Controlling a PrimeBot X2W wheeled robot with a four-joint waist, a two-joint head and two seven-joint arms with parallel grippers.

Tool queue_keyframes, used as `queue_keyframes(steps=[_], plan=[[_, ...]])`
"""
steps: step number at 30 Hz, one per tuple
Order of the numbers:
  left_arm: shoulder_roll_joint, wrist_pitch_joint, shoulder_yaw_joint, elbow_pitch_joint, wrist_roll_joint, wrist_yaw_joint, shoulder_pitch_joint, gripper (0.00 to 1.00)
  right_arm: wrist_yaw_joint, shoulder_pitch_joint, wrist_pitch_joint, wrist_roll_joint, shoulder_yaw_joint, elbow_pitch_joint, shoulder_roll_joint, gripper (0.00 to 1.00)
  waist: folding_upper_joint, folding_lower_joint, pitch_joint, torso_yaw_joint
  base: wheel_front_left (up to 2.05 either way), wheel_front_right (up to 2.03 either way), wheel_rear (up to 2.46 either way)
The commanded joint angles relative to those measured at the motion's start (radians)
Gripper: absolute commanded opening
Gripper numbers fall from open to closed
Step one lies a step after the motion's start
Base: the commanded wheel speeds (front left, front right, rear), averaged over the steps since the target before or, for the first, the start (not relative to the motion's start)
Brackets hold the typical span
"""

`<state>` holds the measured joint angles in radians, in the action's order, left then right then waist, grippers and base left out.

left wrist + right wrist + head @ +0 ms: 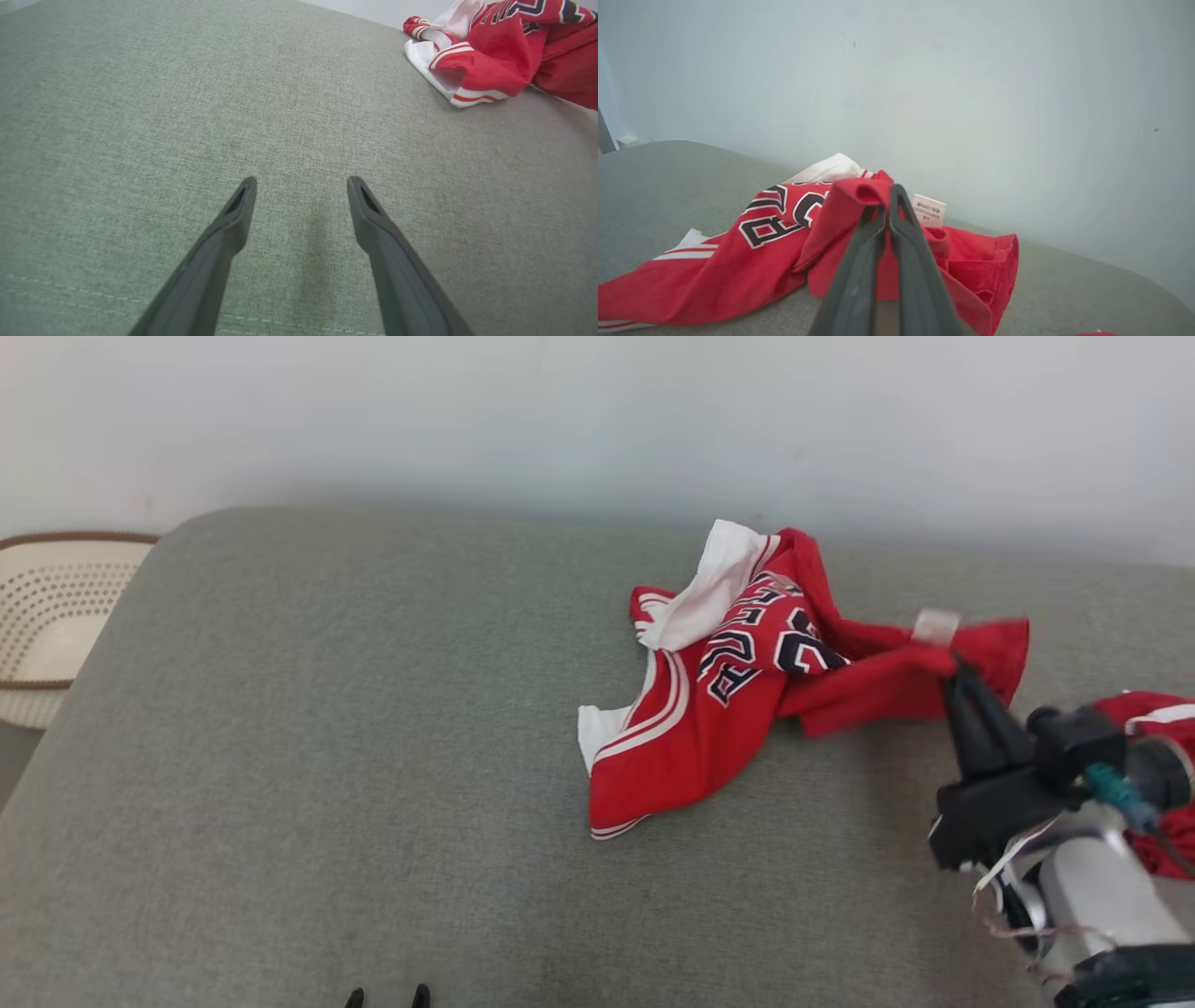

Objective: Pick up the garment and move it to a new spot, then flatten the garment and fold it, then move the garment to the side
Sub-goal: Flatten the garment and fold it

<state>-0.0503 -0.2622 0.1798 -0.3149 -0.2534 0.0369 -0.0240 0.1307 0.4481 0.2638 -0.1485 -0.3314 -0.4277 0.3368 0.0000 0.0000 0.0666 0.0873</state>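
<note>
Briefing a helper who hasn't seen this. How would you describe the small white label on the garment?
On the grey cushion by the pale wall lies a crumpled red jersey. The label sticks up from its right-hand fold, just beyond the right gripper pinching that fold. It is a small pale rectangle with tiny print, unlike the jersey's broad white trim.

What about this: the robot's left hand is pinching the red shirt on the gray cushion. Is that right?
No, it's the right hand pinching the red shirt on the gray cushion. The right wrist view shows it. The left hand is open.
</note>
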Motion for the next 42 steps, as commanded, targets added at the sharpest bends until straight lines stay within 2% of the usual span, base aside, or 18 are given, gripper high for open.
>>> queue_keyframes(steps=[1, 8, 11, 20, 21, 23, 24, 27, 31, 42], plan=[[-0.001, -0.003, 0.002, -0.004, 0.001, -0.001, 0.008, 1.0, 0.0, 0.025, 0.001, 0.008, 0.013, 0.029, 0.009, 0.0, 0.0, 0.0, -0.03, -0.035, 0.0, 0.0, 0.0], [-0.001, -0.003, 0.013, -0.009, -0.008, -0.001, 0.004, 1.0, 0.0, 0.114, 0.0, 0.025, 0.084, 0.11, 0.027, 0.0, 0.0, 0.0, -0.051, -0.049, 0.0, 0.0, 0.0], [-0.001, -0.003, 0.01, -0.01, -0.007, -0.001, 0.01, 1.0, 0.0, 0.116, 0.0, 0.012, 0.081, 0.117, 0.029, 0.0, 0.0, 0.0, -0.055, -0.051, 0.0, 0.0, 0.0], [-0.001, -0.003, 0.001, -0.002, -0.006, 0.0, 0.025, 1.0, 0.0, -0.043, 0.0, -0.114, -0.135, 0.023, 0.054, 0.0, 0.0, 0.0, -0.059, -0.064, 0.0, 0.0, 0.0], [-0.001, -0.003, 0.001, 0.0, -0.003, -0.001, 0.022, 1.0, 0.0, -0.065, 0.0, -0.135, -0.155, 0.005, 0.054, 0.03, 0.0, 0.0, -0.058, -0.068, 0.0, 0.0, 0.0], [-0.001, -0.003, -0.001, 0.003, 0.001, -0.001, 0.014, 1.0, 0.0, -0.101, 0.0, -0.179, -0.192, -0.017, 0.051, 0.84, 0.0, 0.0, -0.057, -0.075, 0.0, 0.0, 0.0], [-0.001, -0.003, -0.003, 0.005, 0.003, -0.001, 0.011, 1.0, 0.0, -0.114, 0.0, -0.195, -0.206, -0.024, 0.053, 1.0, 0.0, 0.0, -0.058, -0.08, 0.0, 0.0, 0.0], [-0.001, -0.003, -0.011, 0.012, 0.012, -0.005, 0.005, 1.0, 0.0, -0.148, 0.0, -0.225, -0.226, -0.029, 0.058, 1.0, 0.0, 0.0, -0.065, -0.099, 0.0, 0.0, 0.0], [-0.001, -0.003, -0.024, 0.02, 0.024, -0.01, -0.018, 1.0, 0.0, -0.184, 0.0, -0.238, -0.194, -0.012, 0.04, 1.0, 0.0, 0.0, -0.075, -0.131, 0.0, 0.0, 0.0], [-0.001, -0.003, -0.021, 0.048, 0.056, -0.001, -0.043, 1.0, 0.0, -0.259, 0.0, -0.145, -0.063, 0.071, -0.035, 1.0, 0.0, 0.0, -0.077, -0.231, 0.0, 0.0, 0.0]])
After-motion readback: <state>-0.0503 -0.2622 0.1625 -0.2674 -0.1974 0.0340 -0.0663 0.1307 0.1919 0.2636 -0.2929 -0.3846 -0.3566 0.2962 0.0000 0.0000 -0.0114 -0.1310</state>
